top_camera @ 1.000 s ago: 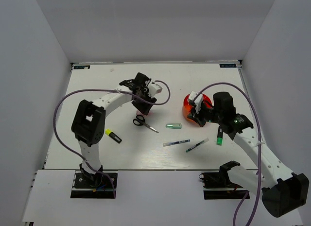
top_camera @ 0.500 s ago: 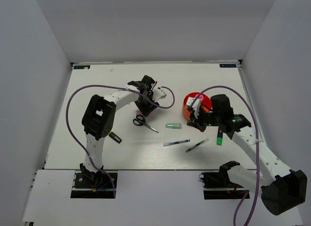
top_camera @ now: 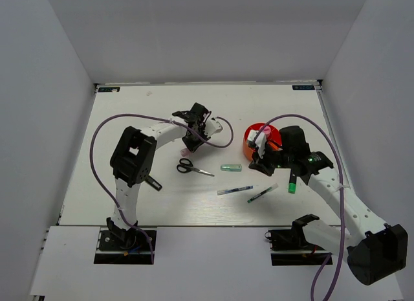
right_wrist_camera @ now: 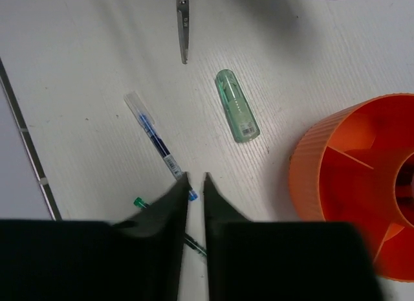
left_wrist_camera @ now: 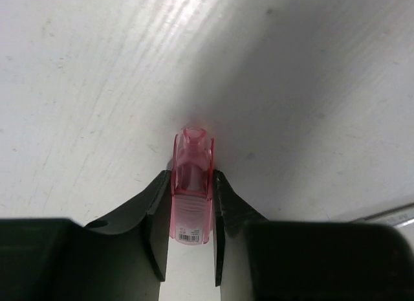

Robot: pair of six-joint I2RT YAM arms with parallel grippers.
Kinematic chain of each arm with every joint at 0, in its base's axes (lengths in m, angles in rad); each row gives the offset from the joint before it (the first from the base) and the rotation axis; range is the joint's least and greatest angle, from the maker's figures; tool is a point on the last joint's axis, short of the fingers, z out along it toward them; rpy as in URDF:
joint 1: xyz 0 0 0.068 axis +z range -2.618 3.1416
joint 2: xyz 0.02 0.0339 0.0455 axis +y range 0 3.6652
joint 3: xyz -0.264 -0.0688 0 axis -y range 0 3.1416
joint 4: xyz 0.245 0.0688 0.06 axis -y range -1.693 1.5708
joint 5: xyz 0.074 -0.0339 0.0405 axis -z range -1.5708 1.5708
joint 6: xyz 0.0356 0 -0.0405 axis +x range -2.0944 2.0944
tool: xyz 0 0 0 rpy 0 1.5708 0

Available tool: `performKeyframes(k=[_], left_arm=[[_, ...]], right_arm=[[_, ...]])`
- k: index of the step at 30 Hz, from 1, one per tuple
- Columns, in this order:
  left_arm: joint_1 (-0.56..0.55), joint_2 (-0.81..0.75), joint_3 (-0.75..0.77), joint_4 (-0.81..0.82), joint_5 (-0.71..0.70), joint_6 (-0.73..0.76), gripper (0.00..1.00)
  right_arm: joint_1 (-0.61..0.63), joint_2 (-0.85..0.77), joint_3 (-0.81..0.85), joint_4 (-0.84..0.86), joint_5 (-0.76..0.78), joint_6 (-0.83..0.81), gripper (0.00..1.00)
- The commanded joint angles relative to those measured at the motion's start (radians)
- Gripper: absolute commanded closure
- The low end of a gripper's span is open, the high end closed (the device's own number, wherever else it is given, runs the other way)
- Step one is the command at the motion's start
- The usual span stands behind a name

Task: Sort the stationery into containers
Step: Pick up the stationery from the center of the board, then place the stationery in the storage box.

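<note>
Left gripper (left_wrist_camera: 192, 179) is pinching a pink piece (left_wrist_camera: 191, 207); right gripper (right_wrist_camera: 196, 179) is hovering closed and empty beside the divided orange cup (right_wrist_camera: 323, 165).

Ribbed orange plastic cup (right_wrist_camera: 307, 178); glossy translucent pink plastic piece (left_wrist_camera: 191, 191)

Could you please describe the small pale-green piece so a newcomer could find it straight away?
On the table, find the orange cup, right of centre. Between it and the black-handled scissors lies the pale-green piece. Unlike the thin blue-white pen nearby, it is short, stubby and see-through.
</note>
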Motion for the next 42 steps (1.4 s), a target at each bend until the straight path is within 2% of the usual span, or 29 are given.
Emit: performKeyframes(k=[1, 2, 3, 4, 5, 6, 7, 8, 9, 10, 11, 12, 13, 14, 15, 16, 20, 24, 29, 40, 42], left_arm=[[0.004, -0.013, -0.013, 0.044, -0.079, -0.044, 0.91], [0.003, -0.025, -0.004, 0.045, -0.088, -0.058, 0.93], [0.004, -0.037, 0.026, 0.054, -0.090, -0.089, 0.98], [0.004, -0.060, 0.039, 0.056, -0.082, -0.124, 1.00], [0.004, -0.085, 0.062, 0.058, -0.073, -0.147, 1.00], [0.004, -0.118, 0.071, 0.067, -0.038, -0.202, 1.00], [0.004, -0.136, 0.082, 0.077, 0.018, -0.237, 1.00], [0.004, -0.152, 0.079, 0.085, 0.054, -0.341, 1.00], [0.004, -0.206, 0.071, 0.129, 0.094, -0.386, 1.00], [0.003, -0.227, 0.026, 0.184, 0.205, -0.428, 1.00], [0.004, -0.246, 0.004, 0.267, 0.232, -0.577, 1.00], [-0.002, -0.290, -0.016, 0.307, 0.272, -0.627, 1.00], [-0.008, -0.303, -0.076, 0.432, 0.309, -0.671, 1.00], [-0.008, -0.309, -0.093, 0.470, 0.326, -0.793, 1.00], [-0.012, -0.317, -0.114, 0.507, 0.349, -0.837, 1.00], [-0.012, -0.317, -0.121, 0.616, 0.366, -0.910, 1.00], [-0.028, -0.262, -0.124, 0.810, 0.462, -1.100, 1.00], [-0.054, -0.185, -0.092, 0.956, 0.484, -1.254, 1.00], [-0.103, -0.099, -0.039, 1.024, 0.481, -1.327, 1.00], [-0.166, -0.034, 0.030, 0.898, 0.364, -1.177, 1.00], [-0.166, -0.028, 0.033, 0.872, 0.349, -1.158, 0.97]], right_arm=[[-0.004, 0.002, -0.002, 0.045, 0.032, 0.040, 0.75], [-0.002, 0.000, -0.006, 0.054, 0.047, 0.050, 0.35], [-0.001, 0.003, -0.016, 0.065, 0.108, 0.057, 0.25], [-0.005, 0.005, -0.016, 0.091, 0.129, 0.079, 0.25], [-0.008, 0.008, -0.019, 0.096, 0.149, 0.080, 0.35], [-0.004, 0.009, -0.021, 0.101, 0.211, 0.088, 0.60], [-0.004, 0.014, -0.021, 0.134, 0.240, 0.100, 0.97], [-0.004, 0.018, -0.024, 0.142, 0.299, 0.126, 1.00], [-0.004, 0.020, -0.032, 0.142, 0.337, 0.129, 1.00], [-0.004, 0.017, -0.035, 0.168, 0.359, 0.132, 1.00], [-0.004, -0.003, -0.048, 0.198, 0.404, 0.170, 1.00], [-0.004, 0.008, -0.058, 0.229, 0.460, 0.186, 1.00], [-0.007, 0.005, -0.058, 0.242, 0.516, 0.197, 1.00], [-0.007, 0.005, -0.058, 0.263, 0.546, 0.221, 1.00], [-0.010, 0.002, -0.058, 0.284, 0.590, 0.244, 1.00], [-0.013, 0.002, -0.058, 0.295, 0.665, 0.254, 1.00], [-0.031, -0.023, -0.073, 0.340, 0.739, 0.289, 1.00], [-0.054, -0.040, -0.078, 0.367, 0.804, 0.310, 1.00], [-0.090, -0.055, -0.094, 0.395, 0.825, 0.330, 1.00], [-0.131, -0.073, -0.102, 0.389, 0.758, 0.349, 1.00], [-0.139, -0.078, -0.104, 0.384, 0.744, 0.350, 1.00]])
